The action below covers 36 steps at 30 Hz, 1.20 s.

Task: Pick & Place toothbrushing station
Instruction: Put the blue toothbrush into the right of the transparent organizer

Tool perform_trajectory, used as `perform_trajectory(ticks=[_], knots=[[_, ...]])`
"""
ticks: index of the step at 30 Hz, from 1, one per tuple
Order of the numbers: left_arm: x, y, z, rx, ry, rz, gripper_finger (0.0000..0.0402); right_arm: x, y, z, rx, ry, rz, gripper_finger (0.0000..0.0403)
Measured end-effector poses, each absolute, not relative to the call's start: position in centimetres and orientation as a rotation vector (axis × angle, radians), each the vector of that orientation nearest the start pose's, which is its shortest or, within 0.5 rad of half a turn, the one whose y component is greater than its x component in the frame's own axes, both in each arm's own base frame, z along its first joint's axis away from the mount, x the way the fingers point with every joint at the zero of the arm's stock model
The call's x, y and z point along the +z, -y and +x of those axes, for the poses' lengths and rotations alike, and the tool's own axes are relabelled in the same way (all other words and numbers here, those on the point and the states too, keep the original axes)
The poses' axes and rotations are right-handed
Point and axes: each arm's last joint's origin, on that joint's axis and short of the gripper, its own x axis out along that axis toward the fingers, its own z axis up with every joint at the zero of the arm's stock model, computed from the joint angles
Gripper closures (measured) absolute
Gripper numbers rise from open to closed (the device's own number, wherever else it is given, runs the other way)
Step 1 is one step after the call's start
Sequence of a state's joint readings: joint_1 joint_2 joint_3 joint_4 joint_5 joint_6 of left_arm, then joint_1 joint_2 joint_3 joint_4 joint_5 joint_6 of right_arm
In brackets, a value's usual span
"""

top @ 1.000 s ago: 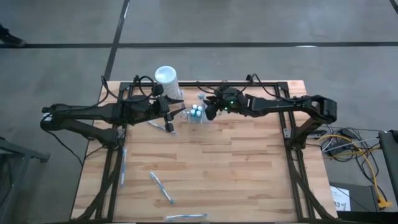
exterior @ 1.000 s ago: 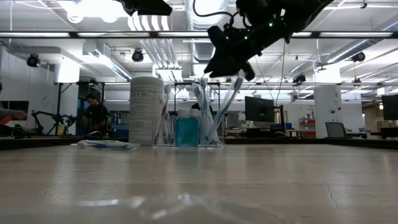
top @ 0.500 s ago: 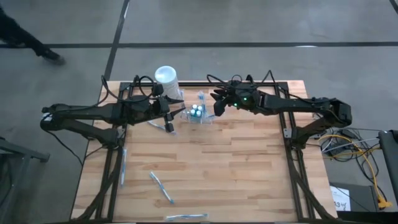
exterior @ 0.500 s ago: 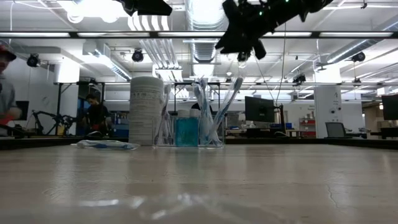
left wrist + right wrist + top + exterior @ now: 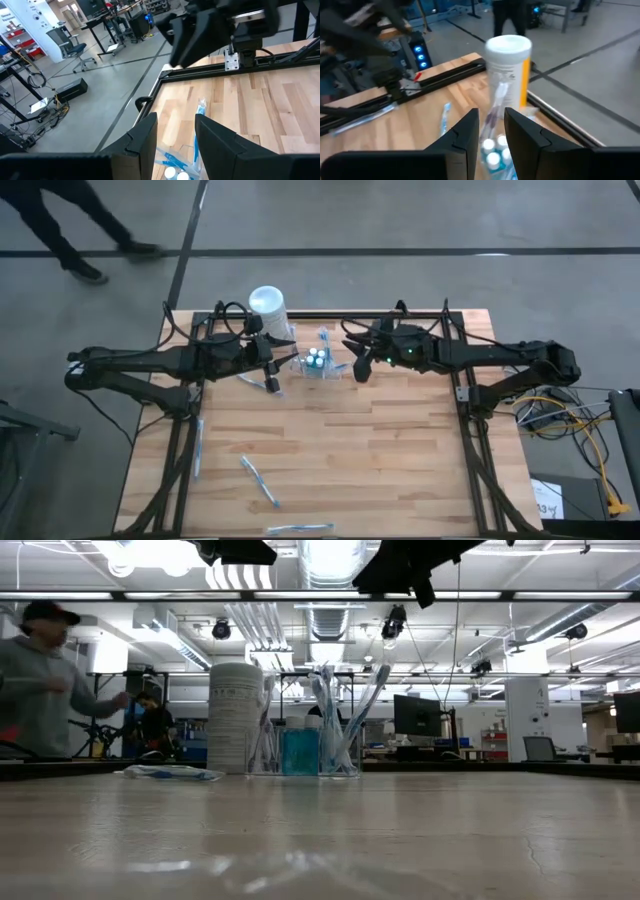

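Observation:
The toothbrushing station (image 5: 318,362) is a small clear holder with toothbrushes and four blue bottles. It stands upright on its base near the table's far edge (image 5: 305,745). My left gripper (image 5: 272,370) hovers open to its left, with nothing between the fingers (image 5: 175,135). My right gripper (image 5: 356,366) is open to the station's right and well above it (image 5: 395,570). In the right wrist view (image 5: 491,132) the station's toothbrushes (image 5: 495,150) show below and beyond the fingers, apart from them.
A tall white lidded cylinder (image 5: 268,305) stands just behind and left of the station (image 5: 235,718). Loose toothbrushes lie at the far edge (image 5: 325,337), near the left edge (image 5: 197,450) and toward the near edge (image 5: 260,480). A person walks beyond the table (image 5: 45,680).
My right gripper has risen and drawn back from the station toward the table's right edge, rolling a little. The station has stayed upright in place.

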<state>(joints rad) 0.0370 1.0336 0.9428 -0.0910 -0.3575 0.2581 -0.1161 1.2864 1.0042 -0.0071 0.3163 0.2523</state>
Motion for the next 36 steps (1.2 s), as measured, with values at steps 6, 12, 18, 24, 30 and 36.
perform_trajectory(ticks=[6, 12, 18, 24, 30, 36], knots=[[35.1, -1.9, 22.7, 0.368, -0.231, 0.283, 0.0264, 31.7, 2.1, 29.1, -0.389, -0.25, 0.214, 0.0309], [35.1, -1.8, 22.7, 0.368, -0.23, 0.283, 0.0264, 30.7, -0.1, 29.6, -0.327, -0.298, 0.231, 0.0293], [35.1, -1.8, 22.7, 0.368, -0.23, 0.283, 0.0264, 31.2, -0.8, 29.8, -0.306, -0.241, 0.31, 0.029], [35.1, -1.8, 22.7, 0.368, -0.23, 0.283, 0.0264, 31.5, -1.0, 29.7, -0.286, -0.23, 0.304, 0.0303], [35.1, -1.9, 22.7, 0.368, -0.23, 0.283, 0.0264, 31.1, -1.3, 29.6, -0.189, -0.294, 0.314, 0.0318], [35.1, -1.9, 22.7, 0.368, -0.231, 0.283, 0.0264, 30.4, -1.5, 29.0, -0.091, -0.404, 0.298, 0.0331]])
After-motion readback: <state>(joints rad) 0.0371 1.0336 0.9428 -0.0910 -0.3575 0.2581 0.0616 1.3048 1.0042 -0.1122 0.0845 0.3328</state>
